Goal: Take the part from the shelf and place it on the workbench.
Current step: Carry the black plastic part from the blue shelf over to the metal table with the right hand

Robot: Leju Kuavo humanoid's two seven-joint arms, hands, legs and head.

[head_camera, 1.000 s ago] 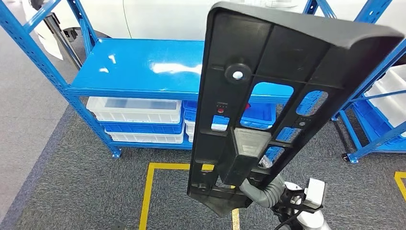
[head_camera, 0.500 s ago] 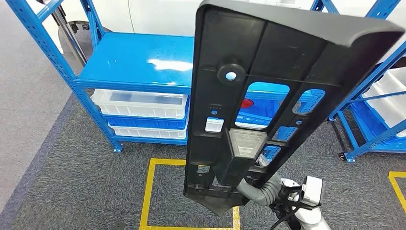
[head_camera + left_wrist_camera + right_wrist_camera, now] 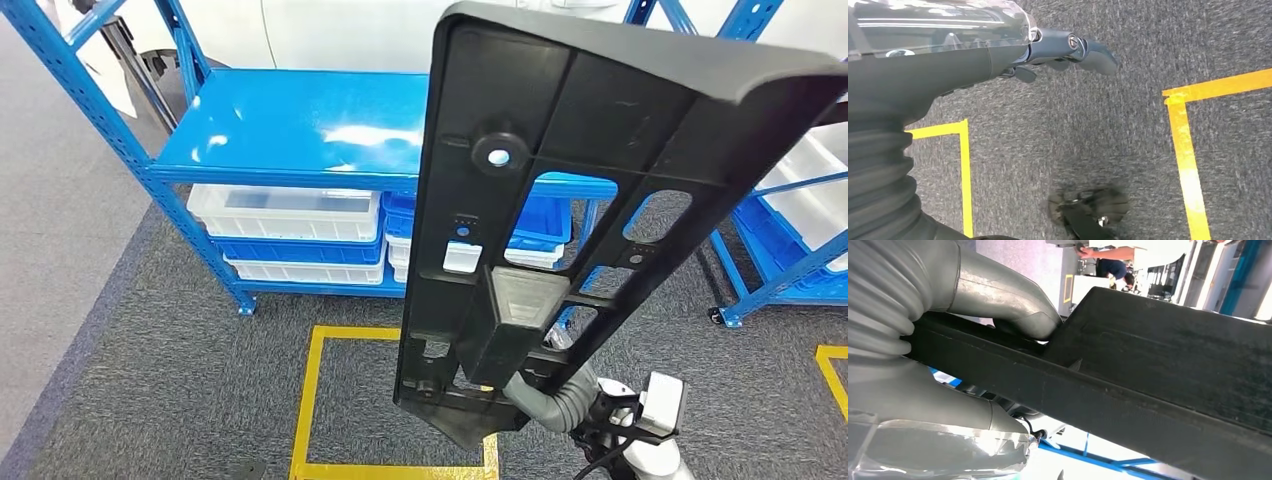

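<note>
A long black plastic part with ribs and cut-out windows stands nearly upright close in front of the head camera. My right hand grips it at its lower end, the grey thumb wrapped over a rib. In the right wrist view the thumb presses on the part's dark edge. My left hand hangs over the grey carpet with its fingers apart and nothing in it.
A blue metal shelf stands ahead with a bare top board and white and blue bins below. Another blue rack with bins is at the right. Yellow tape marks a square on the carpet. A person is far off.
The whole picture has swayed a little, so the camera has moved. The part stays upright in my right hand, shifted slightly left and then back right in the view.
</note>
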